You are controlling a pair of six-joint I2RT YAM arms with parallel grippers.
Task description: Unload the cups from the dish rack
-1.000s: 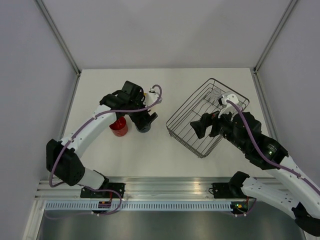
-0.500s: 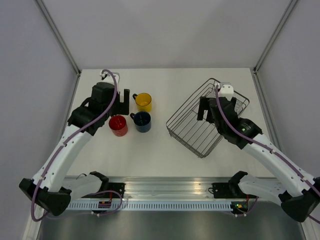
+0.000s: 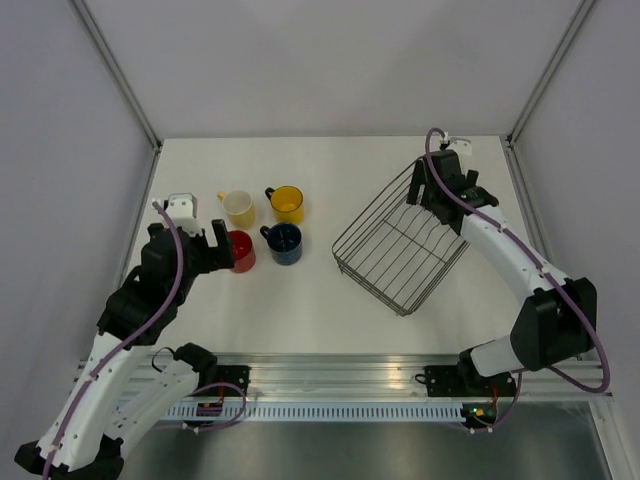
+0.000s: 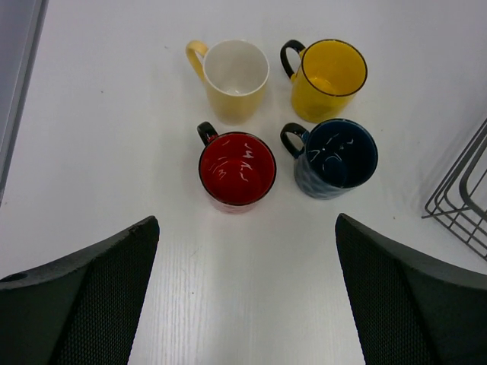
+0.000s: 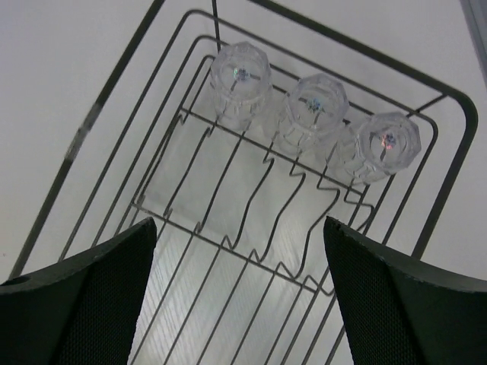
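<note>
A: How many mugs do you count?
B: Four. One pale yellow mug [image 4: 237,76], one bright yellow mug [image 4: 329,76], one red mug [image 4: 237,169] and one dark blue mug [image 4: 335,156].
A: And the glasses?
B: Three, all clear: a left glass [image 5: 240,80], a middle glass [image 5: 313,106] and a right glass [image 5: 380,144].
A: So seven cups altogether. Any more than one rack?
B: No, just a single wire rack [image 3: 395,250].

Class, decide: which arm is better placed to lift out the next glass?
Right: its open right gripper hangs over the dish rack, glass tumblers in its wrist view. The left gripper hovers by the mugs, away from the rack.
</note>
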